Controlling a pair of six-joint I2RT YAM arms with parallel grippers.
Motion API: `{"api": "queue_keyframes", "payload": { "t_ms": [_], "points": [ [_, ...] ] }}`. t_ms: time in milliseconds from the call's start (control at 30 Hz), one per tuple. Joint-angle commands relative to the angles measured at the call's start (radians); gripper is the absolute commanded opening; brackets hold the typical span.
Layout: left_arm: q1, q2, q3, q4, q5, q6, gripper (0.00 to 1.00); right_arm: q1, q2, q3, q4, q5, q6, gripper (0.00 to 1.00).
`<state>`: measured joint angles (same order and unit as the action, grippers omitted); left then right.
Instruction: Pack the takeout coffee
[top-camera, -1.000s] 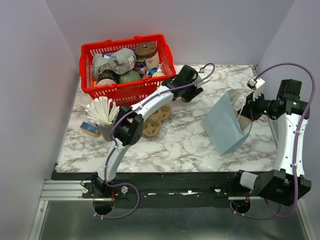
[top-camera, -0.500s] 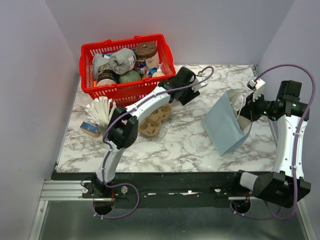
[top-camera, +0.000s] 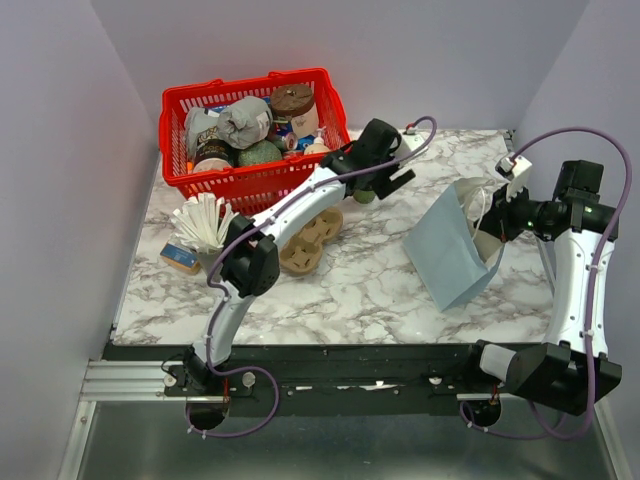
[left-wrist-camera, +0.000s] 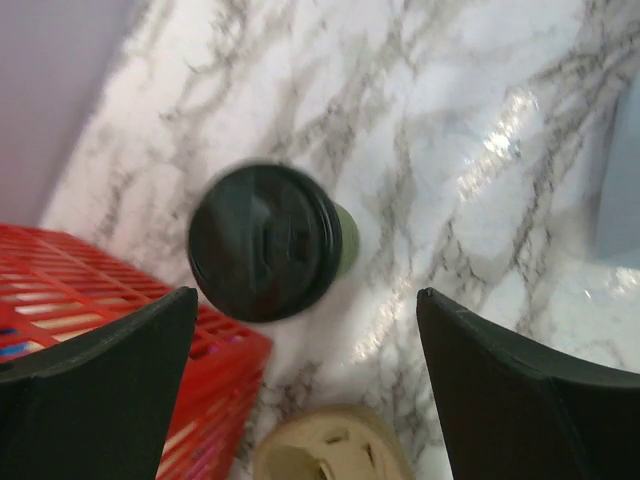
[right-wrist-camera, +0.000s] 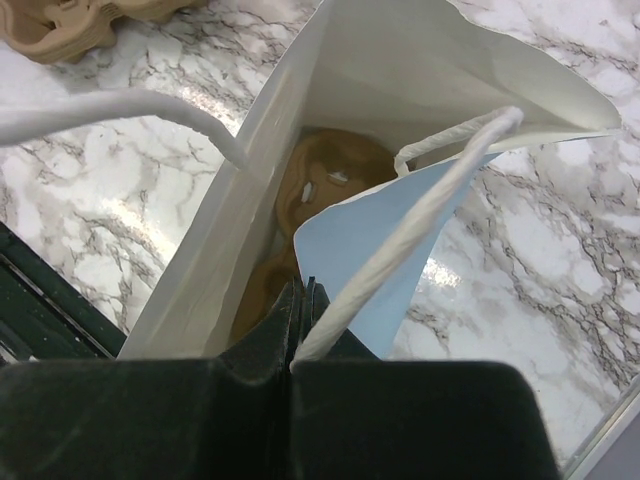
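Pickup step: coffee cup (left-wrist-camera: 268, 240), 2 o'clock of carrier (top-camera: 308, 240).
Left pincer (left-wrist-camera: 305, 300) gaping, empty; right pincer (right-wrist-camera: 300, 300) clamped on bag handle (right-wrist-camera: 405, 232). Next: lower, close.

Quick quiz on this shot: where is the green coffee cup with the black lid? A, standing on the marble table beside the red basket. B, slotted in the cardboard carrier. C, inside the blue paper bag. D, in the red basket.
A: the left wrist view shows the lidded green cup standing upright on the marble table, just beside the red basket.
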<state>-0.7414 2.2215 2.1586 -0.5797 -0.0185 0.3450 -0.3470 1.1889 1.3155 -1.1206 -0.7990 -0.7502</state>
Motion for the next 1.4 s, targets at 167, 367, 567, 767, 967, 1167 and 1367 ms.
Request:
{"api": "queue_keyframes", "payload": {
  "t_ms": [167, 367, 567, 767, 967, 1167, 1367],
  "points": [
    [0.008, 0.164, 0.227, 0.018, -0.155, -0.007, 0.99, -0.004, 0.041, 0.039, -0.002, 0.037, 0.052, 0.00],
    [0.022, 0.204, 0.261, -0.008, -0.155, -0.072, 0.99, -0.004, 0.054, 0.044, -0.019, 0.035, 0.043, 0.01],
    [0.037, 0.225, 0.253, -0.025, -0.178, -0.095, 0.99, -0.004, 0.069, 0.045, -0.022, 0.018, 0.048, 0.01],
    [0.060, 0.247, 0.251, -0.037, -0.163, -0.107, 0.99, -0.004, 0.083, 0.053, -0.019, 0.014, 0.054, 0.01],
    [0.066, 0.259, 0.247, -0.048, -0.130, -0.106, 0.99, -0.004, 0.095, 0.070, -0.019, 0.009, 0.064, 0.01],
    [0.066, 0.250, 0.227, -0.075, -0.063, -0.120, 0.99, -0.003, 0.087, 0.062, -0.019, 0.007, 0.068, 0.00],
    [0.066, 0.211, 0.205, -0.072, -0.034, -0.112, 0.88, -0.004, 0.075, 0.045, -0.007, 0.006, 0.074, 0.00]
  ]
}}
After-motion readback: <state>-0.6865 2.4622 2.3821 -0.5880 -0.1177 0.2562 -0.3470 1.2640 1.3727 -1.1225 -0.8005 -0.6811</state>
